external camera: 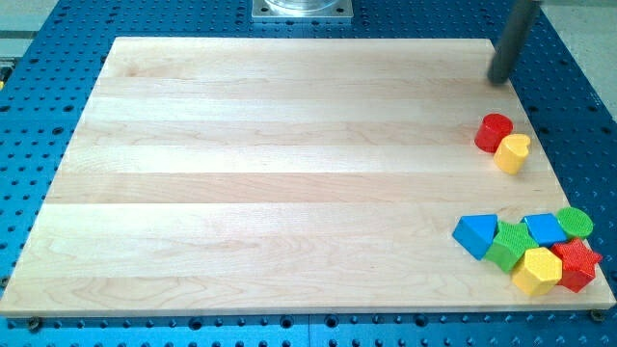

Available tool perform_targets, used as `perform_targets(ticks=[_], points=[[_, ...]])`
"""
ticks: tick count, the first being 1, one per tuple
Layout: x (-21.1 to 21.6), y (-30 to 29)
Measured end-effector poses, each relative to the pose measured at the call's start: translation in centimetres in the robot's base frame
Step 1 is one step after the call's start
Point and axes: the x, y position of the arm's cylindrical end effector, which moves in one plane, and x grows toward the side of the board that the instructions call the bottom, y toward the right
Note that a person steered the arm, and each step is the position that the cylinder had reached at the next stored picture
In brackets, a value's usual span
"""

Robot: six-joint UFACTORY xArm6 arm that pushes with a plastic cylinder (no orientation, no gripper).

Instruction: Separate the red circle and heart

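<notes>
Red circle (493, 131) sits near the right edge of the desk (270, 183), a little toward the far side, and it touches the yellow heart (513, 152), which lies just to its right and slightly nearer. My tip (499, 79) rests at the far right of the desk, apart from both blocks, farther back than the red circle and almost in line with it. The arm carries no gripper, only the dark rod, so nothing is grasped. In the near right corner a cluster of six blocks is packed together: a blue triangle (476, 234) at its left, a green block (510, 245) beside that, a blue block (546, 228) behind, a green circle (576, 223) at the far right, a yellow block (536, 271) nearest, and a red star (576, 263) touching it.
</notes>
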Motion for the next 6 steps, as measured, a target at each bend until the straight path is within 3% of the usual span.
perform_targets(ticks=[1, 3, 4, 6], points=[[4.8, 3.7], [18.7, 0.4], [19.8, -3.1], [11.2, -6.1]])
